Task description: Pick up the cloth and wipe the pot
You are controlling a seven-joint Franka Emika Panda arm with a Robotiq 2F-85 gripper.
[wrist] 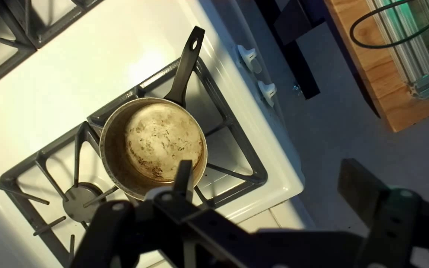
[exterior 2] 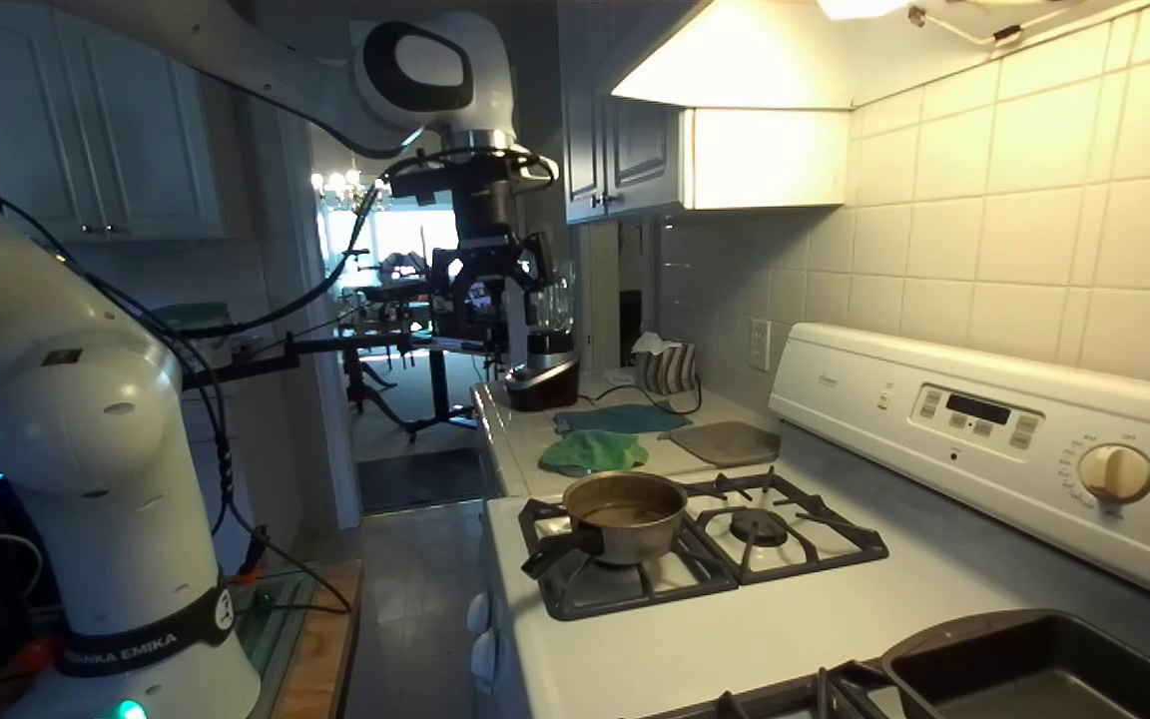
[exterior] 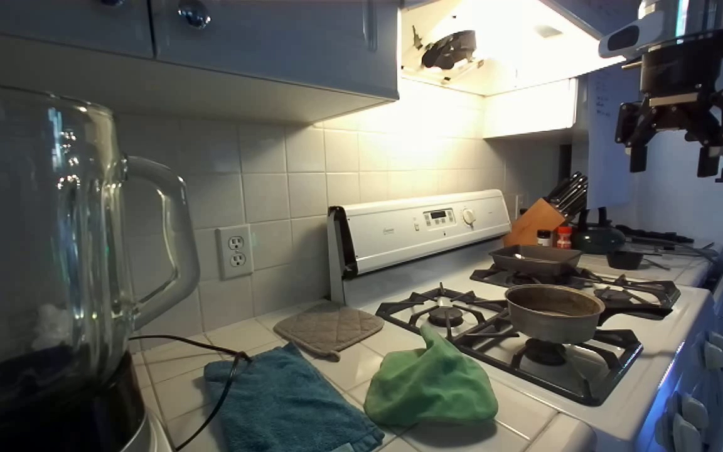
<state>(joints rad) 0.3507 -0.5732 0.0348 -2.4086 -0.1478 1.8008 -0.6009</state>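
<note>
A crumpled green cloth [exterior: 430,386] lies on the tiled counter beside the stove; it also shows in an exterior view [exterior 2: 595,452]. A folded blue cloth [exterior: 289,398] lies behind it, also in an exterior view [exterior 2: 625,418]. The metal pot [exterior: 553,320] stands upright on a front burner, black handle pointing away from the cloths. It shows in an exterior view [exterior 2: 643,529] and the wrist view [wrist: 162,143], its inside stained. My gripper [exterior: 673,160] is open and empty, high above stove level. In the wrist view, one finger of the gripper [wrist: 270,176] overlaps the pot's rim. Neither cloth shows there.
A blender [exterior: 29,263] with a black cord stands on the counter. A grey potholder [exterior: 330,328] lies near the stove. A baking pan [exterior: 534,260] sits on the far burners. A knife block [exterior: 534,221] stands behind. Cabinets [exterior: 273,47] and the range hood overhang.
</note>
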